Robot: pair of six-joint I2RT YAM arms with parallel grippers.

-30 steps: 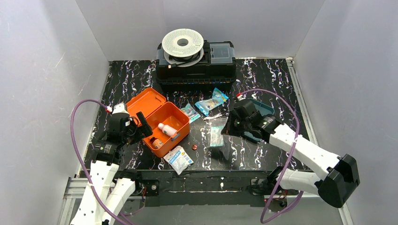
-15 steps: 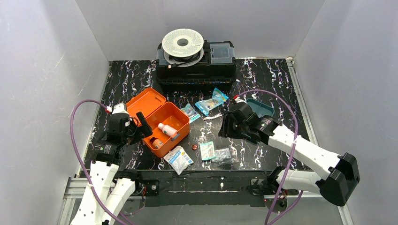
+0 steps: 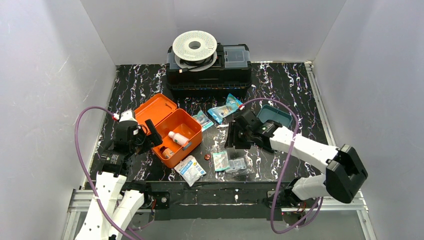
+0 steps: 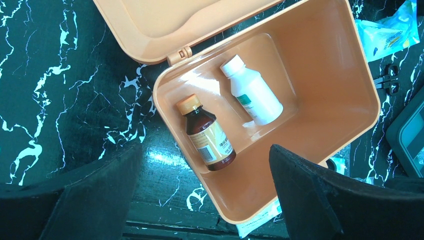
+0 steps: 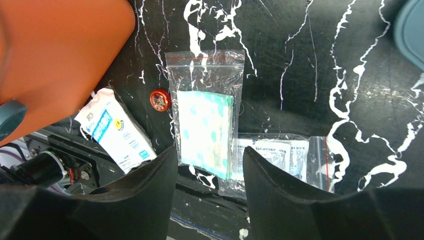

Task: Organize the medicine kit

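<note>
Black marbled table (image 3: 280, 80) lies under both arms. Right gripper (image 5: 210, 195), jaws apart and empty, hovers over a zip bag (image 5: 205, 125) of teal-dotted pads. Beside it lies a blue-printed sachet (image 5: 117, 132), its text unreadable. Left gripper (image 4: 202, 200), spread wide, hangs above the open kit (image 4: 325, 75) at table-left. Inside are a brown bottle (image 4: 210, 137) and a white bottle (image 4: 252, 92), labels illegible.

- Top: high over the near edge, whole table (image 3: 280, 80) below.
- Left wrist: close, down into the medicine kit (image 4: 350, 60).
- Right wrist: close over a zip bag (image 5: 205, 115), kit edge shared.
</note>
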